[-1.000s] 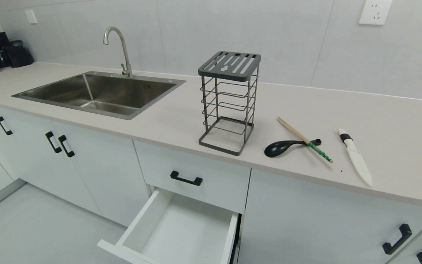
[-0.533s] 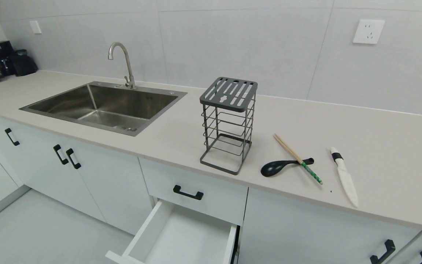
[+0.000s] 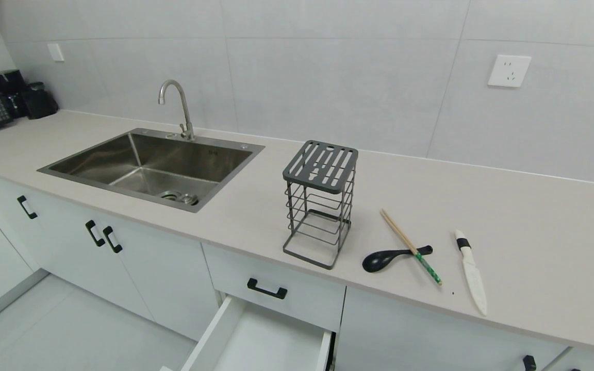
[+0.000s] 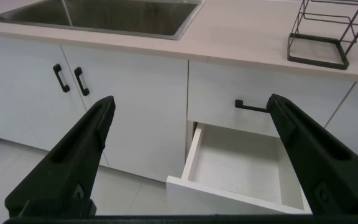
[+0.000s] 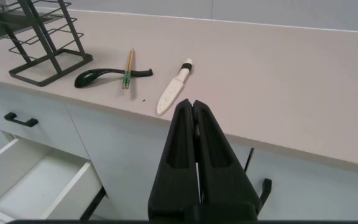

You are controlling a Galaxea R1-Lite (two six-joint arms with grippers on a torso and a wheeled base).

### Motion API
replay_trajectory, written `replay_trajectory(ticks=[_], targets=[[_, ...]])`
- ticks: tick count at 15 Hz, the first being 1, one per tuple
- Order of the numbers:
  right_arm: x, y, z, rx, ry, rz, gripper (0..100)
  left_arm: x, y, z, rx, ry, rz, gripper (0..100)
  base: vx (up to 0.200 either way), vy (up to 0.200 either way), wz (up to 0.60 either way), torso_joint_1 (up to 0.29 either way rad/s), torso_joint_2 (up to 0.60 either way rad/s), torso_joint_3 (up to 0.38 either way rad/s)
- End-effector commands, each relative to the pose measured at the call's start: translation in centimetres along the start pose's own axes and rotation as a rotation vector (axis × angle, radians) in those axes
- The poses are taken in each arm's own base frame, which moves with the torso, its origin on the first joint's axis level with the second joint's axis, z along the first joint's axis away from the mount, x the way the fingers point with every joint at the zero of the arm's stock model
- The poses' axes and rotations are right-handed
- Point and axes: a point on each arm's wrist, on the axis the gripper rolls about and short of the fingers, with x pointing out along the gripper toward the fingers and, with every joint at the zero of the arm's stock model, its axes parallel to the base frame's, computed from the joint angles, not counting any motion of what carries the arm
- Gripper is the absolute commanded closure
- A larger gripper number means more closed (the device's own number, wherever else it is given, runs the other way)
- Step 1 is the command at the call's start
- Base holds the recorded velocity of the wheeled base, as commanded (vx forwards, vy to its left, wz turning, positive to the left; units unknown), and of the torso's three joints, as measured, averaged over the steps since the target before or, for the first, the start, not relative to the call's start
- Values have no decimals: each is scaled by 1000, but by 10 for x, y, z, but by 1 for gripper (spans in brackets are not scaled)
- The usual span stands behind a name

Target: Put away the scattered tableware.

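Tableware lies on the desk.
Chopsticks cross a black spoon, white knife beside; left gripper spread apart, right gripper pressed together.

Chopsticks across spoon; rack left, knife right.

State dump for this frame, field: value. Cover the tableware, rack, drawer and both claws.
rack: upright on the counter, right of the sink
spoon: black, lying on the counter right of the rack
chopsticks: pair lying across the spoon's handle
knife: white, flat on the counter, apart from the spoon and chopsticks, on their right
drawer: pulled open, below the rack
left claw: open, holding nothing, facing the open drawer
right claw: shut, holding nothing, off the counter edge near the knife
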Motion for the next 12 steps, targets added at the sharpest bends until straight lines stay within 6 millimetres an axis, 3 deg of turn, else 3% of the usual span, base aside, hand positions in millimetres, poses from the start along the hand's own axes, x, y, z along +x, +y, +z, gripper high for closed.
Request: replay_trajectory(ticks=[1,10,11,12], targets=[[0,0,0,-2,2,0,100,0,0,0,0,2,0,0,0,0,0,56,-119,-66],[0,0,0,-3,1,-13,100,0,0,0,-2,2,0,0,0,0,0,2,-8,-4],[0,0,0,2,1,-7,0,0,0,0,0,2,0,0,0,0,0,0,0,0],[0,0,0,2,1,-6,0,0,0,0,0,2,0,0,0,0,0,0,0,0]])
